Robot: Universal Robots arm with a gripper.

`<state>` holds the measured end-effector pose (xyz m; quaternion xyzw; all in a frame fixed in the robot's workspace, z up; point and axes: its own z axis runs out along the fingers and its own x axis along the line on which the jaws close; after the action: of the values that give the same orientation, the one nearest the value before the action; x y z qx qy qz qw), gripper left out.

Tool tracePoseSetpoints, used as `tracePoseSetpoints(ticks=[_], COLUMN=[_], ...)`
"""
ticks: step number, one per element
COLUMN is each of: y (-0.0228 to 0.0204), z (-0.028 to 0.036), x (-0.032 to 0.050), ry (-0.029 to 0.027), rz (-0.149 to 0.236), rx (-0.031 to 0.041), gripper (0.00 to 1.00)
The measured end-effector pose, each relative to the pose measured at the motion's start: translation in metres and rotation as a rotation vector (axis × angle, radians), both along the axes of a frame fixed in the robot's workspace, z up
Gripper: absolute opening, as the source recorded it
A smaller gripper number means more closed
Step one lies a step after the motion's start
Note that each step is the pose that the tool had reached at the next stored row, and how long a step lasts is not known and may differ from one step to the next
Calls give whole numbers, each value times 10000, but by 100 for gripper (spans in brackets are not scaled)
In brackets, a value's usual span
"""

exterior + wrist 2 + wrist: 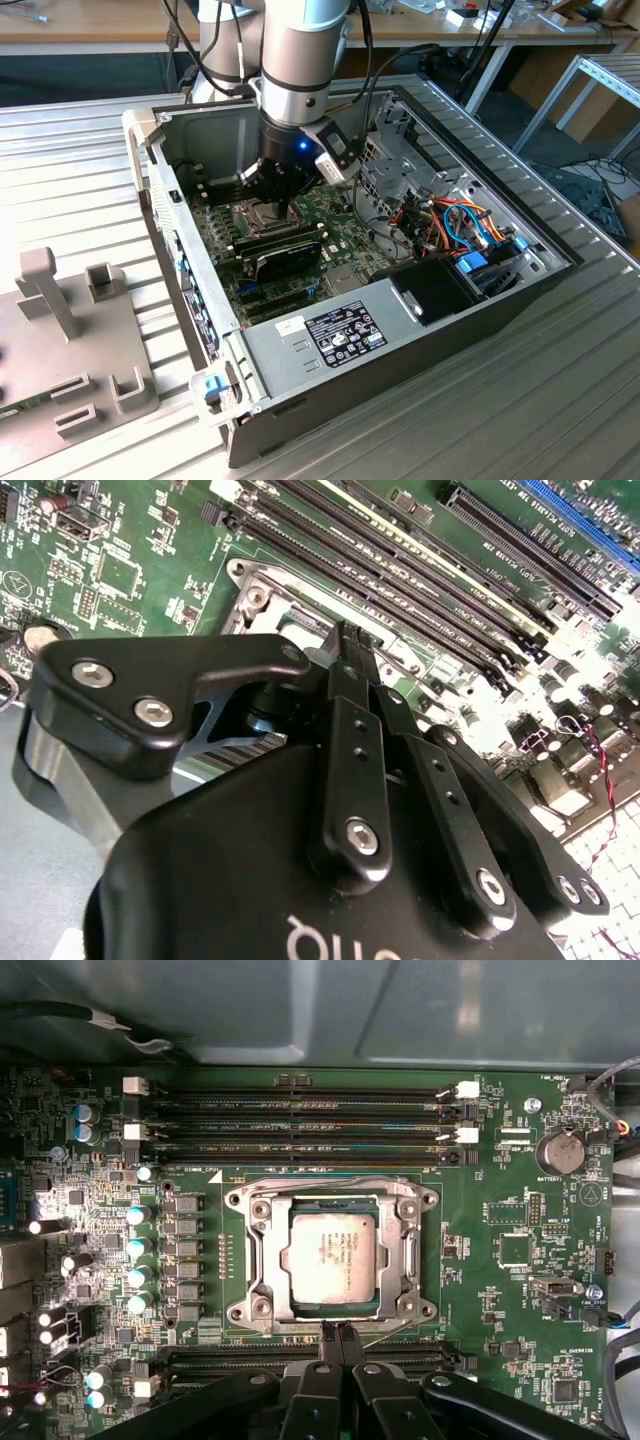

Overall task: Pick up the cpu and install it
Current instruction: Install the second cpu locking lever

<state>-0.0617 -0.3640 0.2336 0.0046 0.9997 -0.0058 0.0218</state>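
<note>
The cpu point(333, 1257), a flat silver-grey square, lies inside the socket's metal frame point(250, 1260) on the green motherboard point(520, 1300). My gripper point(337, 1334) is shut, its two black fingers pressed together with nothing between them. The fingertips hang just past the socket's edge, on a side with black slots, and do not touch the cpu. In the second wrist view the closed gripper point(345, 638) hides most of the socket frame point(262, 592). In the exterior view the gripper point(283, 205) hovers low inside the open computer case, directly over the socket point(260, 212).
Long black memory slots point(300, 1120) run along two opposite sides of the socket, capacitors point(138, 1250) along another. The case walls point(160, 190), drive cage point(395, 150), bundled cables point(450, 225) and power supply point(340, 335) hem in the arm. A grey fixture point(60, 340) stands at the exterior view's left.
</note>
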Motion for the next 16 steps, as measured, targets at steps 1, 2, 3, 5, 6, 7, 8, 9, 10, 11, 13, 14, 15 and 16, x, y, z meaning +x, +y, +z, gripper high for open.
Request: tracePoseSetpoints(ticks=[1, 2, 3, 5, 6, 7, 8, 9, 10, 11, 13, 14, 15, 16], y=[0, 1, 0, 0, 0, 0, 0, 0, 0, 0, 0, 0, 0, 0], z=[-6, -15, -28, -50, -70, -100, -114, -129, -148, -153, -154, -155, -175, -195], x=[-5, -12, -25, -45, -54, -62, -65, -69, -71, -72, -72, -72, -72, -72], ry=[-1, -1, -1, -1, 0, 1, 1, 0, 0, 0, -1, -1, -1, 0], rz=[0, 0, 1, 0, 0, 0, 0, 0, 2, 2, 0, 0, 0, 1], rx=[1, 1, 0, 0, -1, -1, 0, 0, 0, -1, -1, 0, 0, 0], gripper=[11, 11, 11, 11, 11, 11, 11, 11, 11, 11, 11, 11, 11, 11])
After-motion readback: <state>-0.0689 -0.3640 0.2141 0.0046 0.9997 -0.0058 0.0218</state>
